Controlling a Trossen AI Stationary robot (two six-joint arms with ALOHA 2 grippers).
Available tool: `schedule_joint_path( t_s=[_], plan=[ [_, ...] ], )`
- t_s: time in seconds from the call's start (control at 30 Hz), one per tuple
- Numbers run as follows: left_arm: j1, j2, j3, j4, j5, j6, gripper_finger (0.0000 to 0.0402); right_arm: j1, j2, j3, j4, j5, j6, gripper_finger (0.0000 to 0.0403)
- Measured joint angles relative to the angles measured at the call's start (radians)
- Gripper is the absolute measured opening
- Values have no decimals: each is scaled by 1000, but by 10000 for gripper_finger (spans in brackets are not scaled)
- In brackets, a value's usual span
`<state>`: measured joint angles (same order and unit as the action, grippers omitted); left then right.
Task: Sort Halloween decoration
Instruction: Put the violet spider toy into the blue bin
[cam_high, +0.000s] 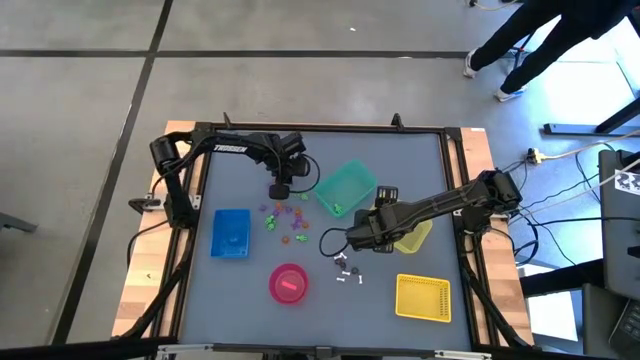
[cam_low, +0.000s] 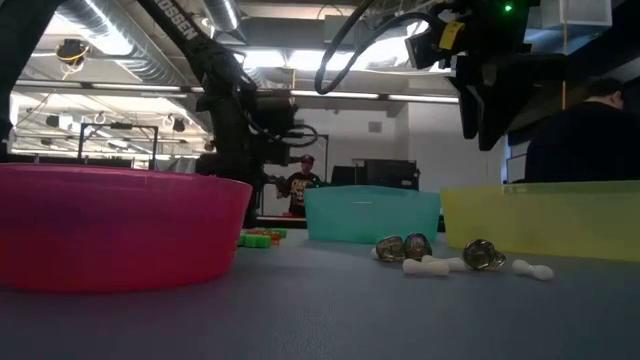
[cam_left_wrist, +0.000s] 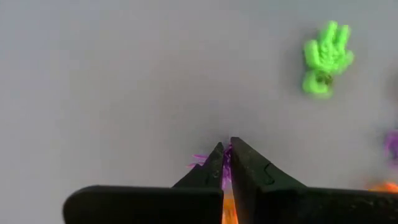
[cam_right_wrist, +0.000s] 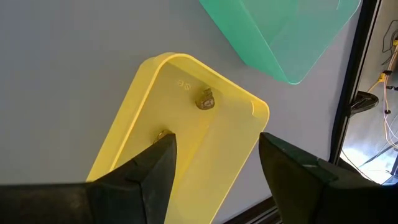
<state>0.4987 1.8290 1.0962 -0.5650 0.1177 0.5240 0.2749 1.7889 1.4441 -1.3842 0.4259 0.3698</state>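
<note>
Your left gripper (cam_left_wrist: 225, 163) has its fingers pressed together on a thin purple trinket (cam_left_wrist: 200, 160), a sliver of it sticking out at the tips, down on the surface at the far edge of the scatter of trinkets (cam_high: 283, 220) between the blue bin (cam_high: 231, 233) and the green bin (cam_high: 345, 189); a green hand (cam_left_wrist: 325, 59) lies a little way off, untouched. This looks like the pick step just completed, so your next move is probably to lift straight up, check the piece stays pinched, then carry it to whichever bin takes purple; which one that is cannot be told from here. Your right gripper (cam_right_wrist: 214, 155) hangs with its fingers wide apart and empty over the pale yellow bin (cam_right_wrist: 186, 143), where a dark grey trinket (cam_right_wrist: 205, 99) already lies. More grey and white pieces (cam_high: 347, 270) wait on the surface near the pink bowl (cam_high: 288, 283), so that arm's next job is likely to reach for one.
</note>
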Motion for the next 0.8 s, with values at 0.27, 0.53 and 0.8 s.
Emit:
schedule_joint_path(
  t_s=[0.27, 0.53, 0.8],
  plan=[
    [-4, -100, 2, -85, 15, -22, 0, 0, 0, 0, 2, 0, 0, 227],
    [-51, -234, 3, -283, 34, -155, 0, 0, 0, 0, 5, 0, 0, 227],
    [-175, -341, 5, -512, 86, -326, 0, 0, 0, 0, 11, 0, 0, 227]
  ],
)
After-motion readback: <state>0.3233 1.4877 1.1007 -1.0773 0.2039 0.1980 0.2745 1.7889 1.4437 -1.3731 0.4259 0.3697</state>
